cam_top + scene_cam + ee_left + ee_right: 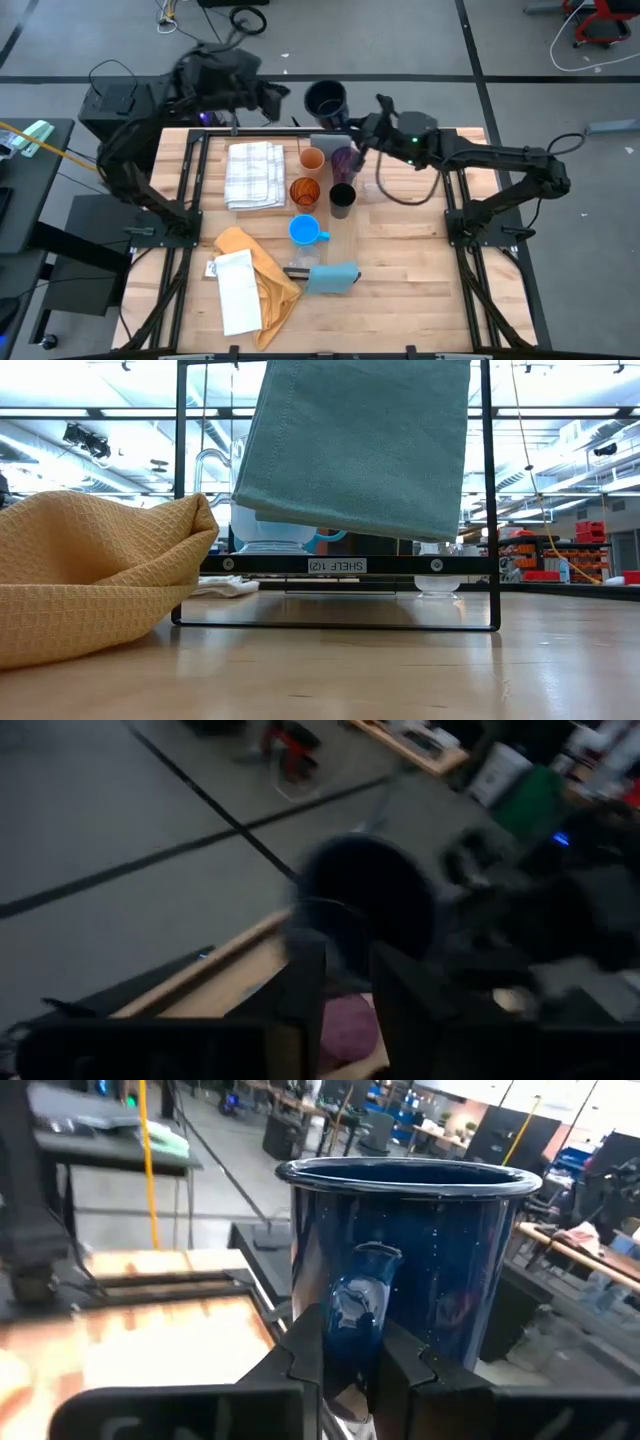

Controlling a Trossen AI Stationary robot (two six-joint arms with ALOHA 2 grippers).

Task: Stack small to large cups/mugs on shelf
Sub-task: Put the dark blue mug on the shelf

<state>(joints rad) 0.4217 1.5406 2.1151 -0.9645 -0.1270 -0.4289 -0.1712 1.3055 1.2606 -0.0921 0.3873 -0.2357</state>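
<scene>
My right gripper (355, 122) is shut on the navy mug (326, 100), held up over the table's far edge. My left gripper (277, 94) hovers just left of the mug, open and empty; its wrist view shows a gap between its fingers (348, 995). On the shelf (330, 250), a narrow strip down the table's middle, stand the orange cup (312, 158), purple cup (345, 160), amber cup (304, 191), black cup (342, 198) and bright blue mug (305, 231). A clear glass (372, 190) stands right of them. My right gripper pinches the navy mug's handle (362, 1295) between its two fingers, which come at it about level from the table's right. The mug (415, 1260) is upright, mouth up, lifted clear of the table.
A white checked towel (255, 172) lies left of the cups. A yellow cloth (262, 275) and a white packet (237, 290) lie at the near left. A light blue cloth (332, 277) covers the shelf's near end, over a black frame (335, 565).
</scene>
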